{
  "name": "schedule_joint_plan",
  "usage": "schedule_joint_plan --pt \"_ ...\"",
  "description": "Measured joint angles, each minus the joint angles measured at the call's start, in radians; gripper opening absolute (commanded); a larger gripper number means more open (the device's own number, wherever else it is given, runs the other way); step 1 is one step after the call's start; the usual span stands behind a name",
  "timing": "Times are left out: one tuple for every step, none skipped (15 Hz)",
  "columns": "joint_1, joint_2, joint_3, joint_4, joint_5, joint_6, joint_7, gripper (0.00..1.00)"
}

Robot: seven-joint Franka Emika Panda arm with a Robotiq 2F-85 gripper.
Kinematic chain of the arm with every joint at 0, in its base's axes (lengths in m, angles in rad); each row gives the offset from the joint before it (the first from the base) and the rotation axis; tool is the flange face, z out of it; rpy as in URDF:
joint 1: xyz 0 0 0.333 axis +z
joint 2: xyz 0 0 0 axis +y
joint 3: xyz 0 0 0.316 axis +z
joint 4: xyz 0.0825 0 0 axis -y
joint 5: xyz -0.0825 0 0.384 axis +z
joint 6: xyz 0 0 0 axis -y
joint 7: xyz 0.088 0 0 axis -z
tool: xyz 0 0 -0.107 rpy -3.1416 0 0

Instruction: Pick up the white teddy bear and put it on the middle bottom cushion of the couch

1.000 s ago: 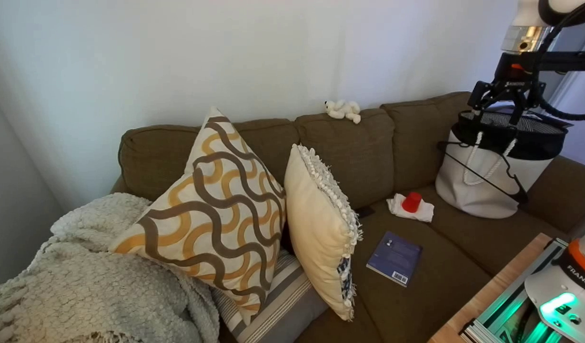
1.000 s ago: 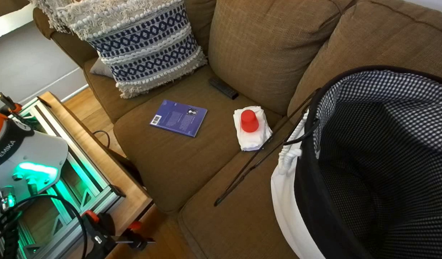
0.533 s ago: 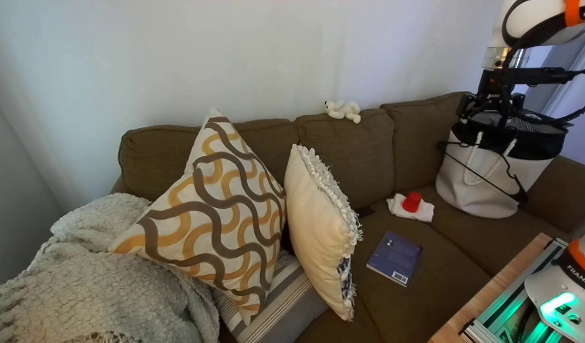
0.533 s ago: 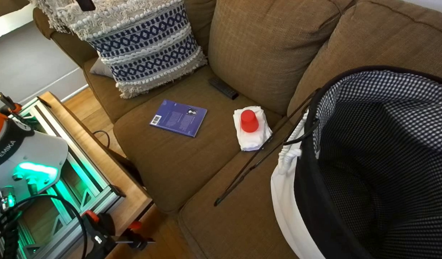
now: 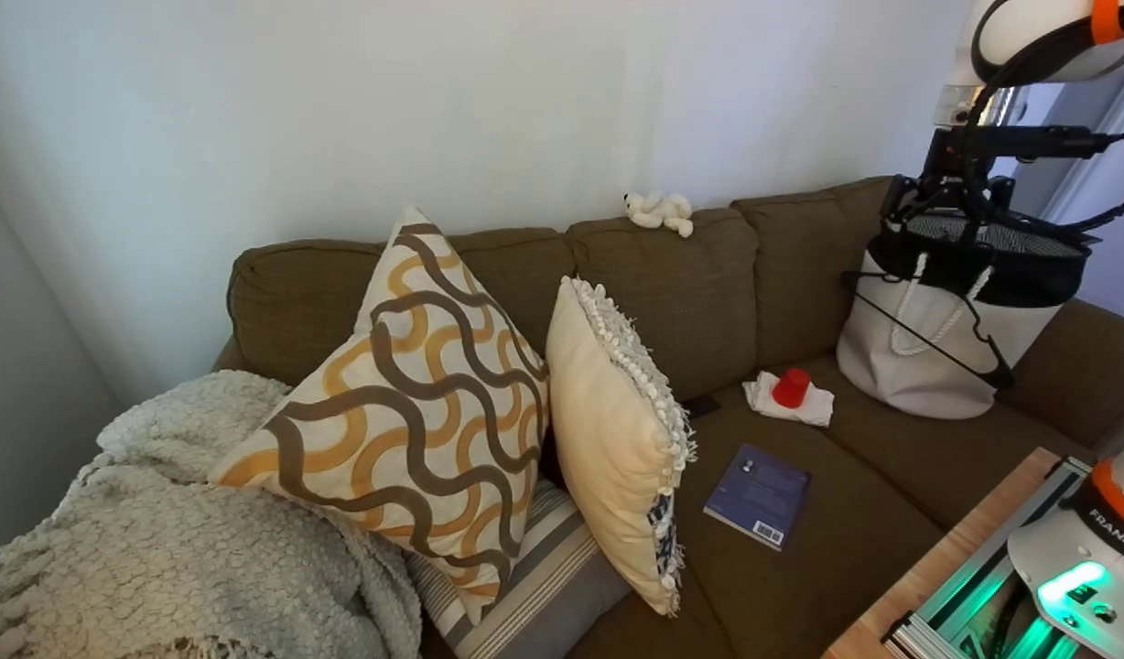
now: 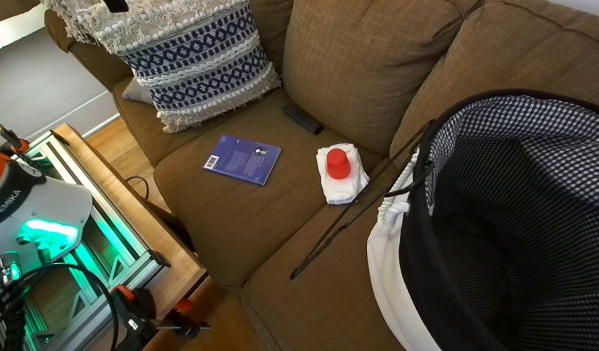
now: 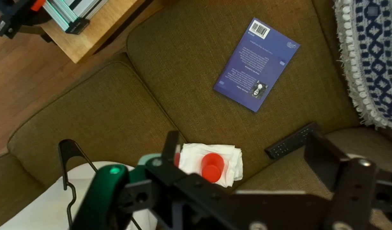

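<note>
The white teddy bear (image 5: 658, 212) lies on top of a back cushion of the couch (image 5: 672, 311), against the wall, in an exterior view. It is out of the wrist view. The middle bottom cushion (image 6: 216, 219) is the flat brown seat cushion with a book on it; it also shows in the wrist view (image 7: 189, 70). My gripper (image 5: 933, 229) hangs in front of the basket in that view, well to the right of the bear. In the wrist view my gripper (image 7: 242, 143) is open, its fingers wide apart with nothing held between them.
A purple book (image 6: 242, 160), a remote (image 6: 303, 120) and a red cup (image 6: 338, 164) on a white cloth (image 6: 346, 190) lie on the seat. A tall basket (image 5: 928, 375) with a black hanger (image 6: 324, 243) stands beside them. A fringed pillow (image 5: 608, 439) leans nearby.
My gripper has moved left and a little down in an exterior view, then slightly back up. A dark tip has come in at the top edge of an exterior view. The bear has not moved.
</note>
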Motion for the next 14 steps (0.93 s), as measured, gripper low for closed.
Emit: schedule_joint_plan --pt "-0.012 0.025 -0.022 0.012 -0.001 0.001 0.000 1.00" --pt "-0.024 0.056 -0.046 0.027 -0.002 0.007 -0.001 1.00" --pt "-0.034 0.094 -0.068 0.045 -0.002 0.016 -0.002 1.00" --pt "-0.039 0.136 -0.086 0.066 -0.002 0.026 -0.002 1.00" --pt "-0.040 0.180 -0.100 0.088 -0.002 0.034 -0.002 1.00" --pt "-0.040 0.229 -0.110 0.115 0.000 0.038 -0.002 1.00" --pt "-0.038 0.277 -0.115 0.143 0.004 0.039 -0.002 1.00" --pt "-0.034 0.326 -0.117 0.173 0.006 0.039 0.002 1.00" --pt "-0.030 0.358 -0.117 0.191 0.006 0.039 0.003 1.00" --pt "-0.027 0.369 -0.118 0.196 0.005 0.039 0.003 1.00" --pt "-0.026 0.366 -0.118 0.195 0.005 0.039 0.003 1.00" --pt "-0.026 0.359 -0.118 0.194 0.005 0.039 0.003 1.00" --pt "-0.026 0.352 -0.118 0.194 0.005 0.039 0.003 1.00" --pt "-0.026 0.347 -0.119 0.194 0.005 0.039 0.003 1.00"
